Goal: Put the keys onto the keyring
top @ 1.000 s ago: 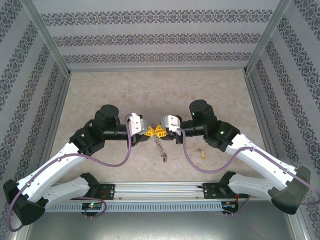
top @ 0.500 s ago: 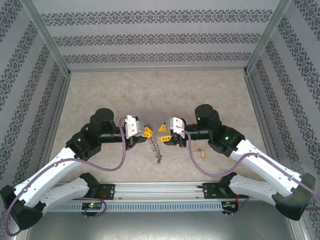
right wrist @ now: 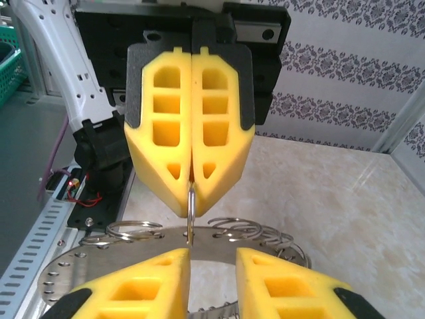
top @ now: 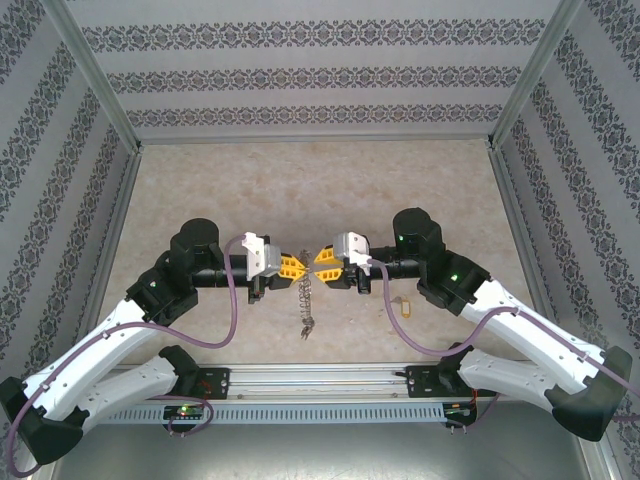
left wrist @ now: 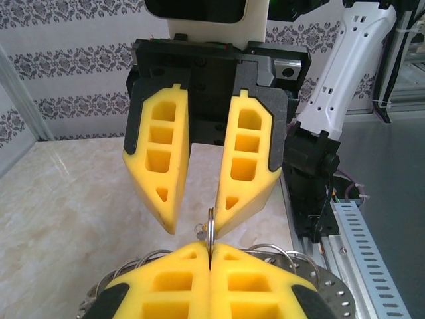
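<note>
My left gripper (top: 293, 266) is shut on a thin split ring (left wrist: 210, 227), seen edge-on between its yellow fingers (left wrist: 166, 286). That ring is part of the keyring (top: 305, 303), a flat grey perforated band (right wrist: 99, 256) fringed with small wire loops, which hangs below the grippers. My right gripper (top: 323, 268) faces the left one tip to tip. It is open, and the held ring stands just by one of its fingers (right wrist: 149, 286). A small key with a yellow head (top: 404, 306) lies on the table to the right, under the right arm.
Patterned walls (top: 320, 70) and a metal frame enclose the beige table (top: 320, 180). A rail with both arm bases (top: 320, 385) runs along the near edge. Open floor lies behind the grippers.
The grippers were touching tip to tip. The right one has opened and they stand slightly apart. Both rose a little, and the hanging keyring swung left.
</note>
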{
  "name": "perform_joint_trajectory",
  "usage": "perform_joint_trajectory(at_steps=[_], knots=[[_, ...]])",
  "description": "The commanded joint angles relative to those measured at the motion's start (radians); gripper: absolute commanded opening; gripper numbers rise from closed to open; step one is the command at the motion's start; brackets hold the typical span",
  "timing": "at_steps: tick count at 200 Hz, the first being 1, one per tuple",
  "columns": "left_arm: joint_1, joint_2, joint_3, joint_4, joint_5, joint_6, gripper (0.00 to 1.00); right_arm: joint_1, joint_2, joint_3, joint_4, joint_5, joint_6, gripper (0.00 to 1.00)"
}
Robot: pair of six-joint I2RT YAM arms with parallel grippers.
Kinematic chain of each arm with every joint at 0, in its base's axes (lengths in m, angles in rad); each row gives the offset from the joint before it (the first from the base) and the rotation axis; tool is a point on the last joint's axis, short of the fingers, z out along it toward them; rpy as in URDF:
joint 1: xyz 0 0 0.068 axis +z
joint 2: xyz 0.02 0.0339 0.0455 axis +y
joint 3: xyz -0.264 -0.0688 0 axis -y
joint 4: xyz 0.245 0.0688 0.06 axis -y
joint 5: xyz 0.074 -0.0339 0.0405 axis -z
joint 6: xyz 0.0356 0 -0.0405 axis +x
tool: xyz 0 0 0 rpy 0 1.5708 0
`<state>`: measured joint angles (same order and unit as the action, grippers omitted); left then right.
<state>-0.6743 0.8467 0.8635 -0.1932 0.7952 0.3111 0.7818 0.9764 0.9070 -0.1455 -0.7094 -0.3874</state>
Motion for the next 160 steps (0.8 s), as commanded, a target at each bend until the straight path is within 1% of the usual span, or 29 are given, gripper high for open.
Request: perform_joint_trajectory(at_steps=[1, 87, 95, 113, 128, 147, 160], knots=[[-0.003, -0.012, -0.003, 0.071, 0.039, -0.017, 0.00, 0.011, -0.020, -0.019, 0.058, -0.048, 0.028, 0.26], [-0.002, 0.003, 0.010, 0.067, 0.042, -0.006, 0.00, 0.023, 0.003, -0.011, 0.066, -0.065, 0.036, 0.25], [-0.002, 0.003, 0.012, 0.067, 0.041, -0.004, 0.00, 0.024, 0.004, -0.011, 0.066, -0.067, 0.033, 0.22], [-0.002, 0.011, 0.016, 0.061, 0.044, 0.001, 0.00, 0.025, 0.004, -0.007, 0.061, -0.067, 0.029, 0.08], [-0.002, 0.017, 0.018, 0.057, 0.043, 0.006, 0.00, 0.027, 0.002, -0.004, 0.060, -0.064, 0.026, 0.00], [-0.002, 0.019, 0.022, 0.038, 0.030, 0.015, 0.00, 0.032, -0.001, 0.005, 0.038, -0.039, 0.010, 0.00], [-0.002, 0.017, 0.027, 0.003, -0.001, 0.043, 0.00, 0.053, -0.008, 0.011, 0.001, 0.041, -0.027, 0.00]])
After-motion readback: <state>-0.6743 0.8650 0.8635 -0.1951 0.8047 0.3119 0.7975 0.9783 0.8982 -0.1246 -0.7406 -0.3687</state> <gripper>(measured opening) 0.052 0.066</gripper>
